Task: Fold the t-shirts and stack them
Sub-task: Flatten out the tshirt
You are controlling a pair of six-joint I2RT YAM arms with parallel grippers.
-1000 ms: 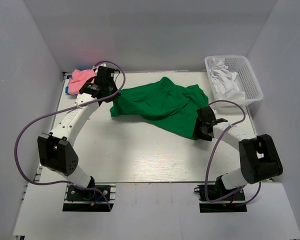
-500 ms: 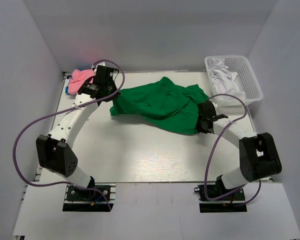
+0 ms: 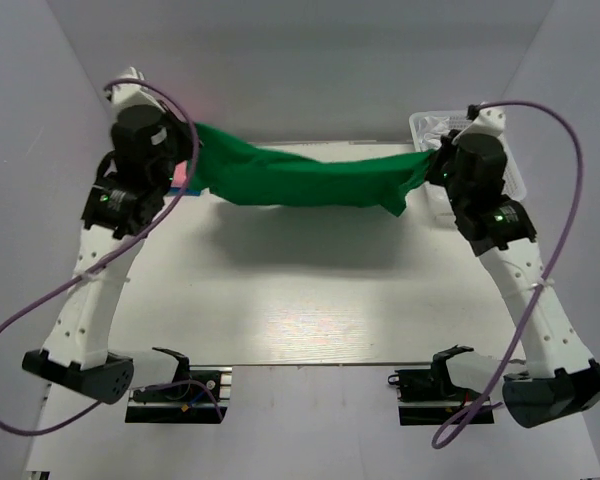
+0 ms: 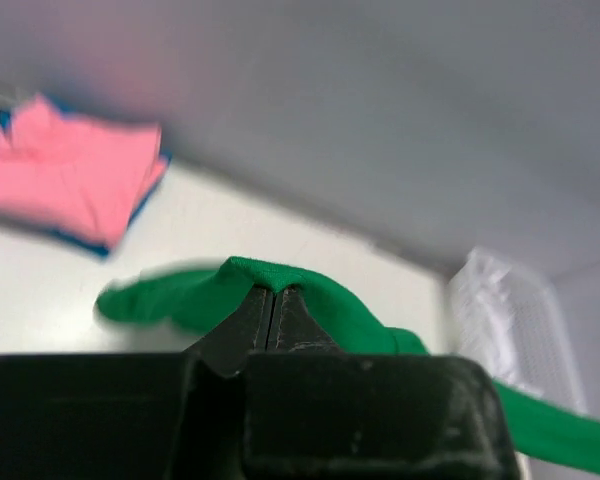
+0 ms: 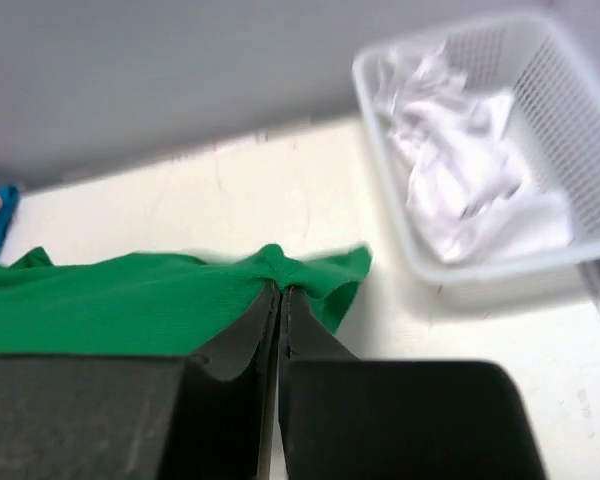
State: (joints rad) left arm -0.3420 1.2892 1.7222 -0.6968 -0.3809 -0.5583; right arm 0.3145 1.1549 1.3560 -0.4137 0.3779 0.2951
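A bright green t-shirt (image 3: 300, 178) hangs stretched in the air between both raised arms, above the table's far half. My left gripper (image 3: 193, 152) is shut on its left end; in the left wrist view the green t-shirt (image 4: 355, 312) bunches over the closed left gripper (image 4: 272, 290). My right gripper (image 3: 432, 165) is shut on the right end, and in the right wrist view the green t-shirt (image 5: 120, 305) is pinched at the tips of the right gripper (image 5: 280, 287). A folded pink t-shirt (image 4: 70, 175) lies on a blue one (image 4: 80, 240) at the far left corner.
A white mesh basket (image 5: 570, 130) stands at the far right corner with a crumpled white t-shirt (image 5: 460, 180) inside, partly behind my right arm in the top view. White walls close in the table (image 3: 300, 300) on three sides.
The right gripper closed on the green t-shirt's right edge. Both arms then rose, lifting the shirt off the table and pulling it taut between them.
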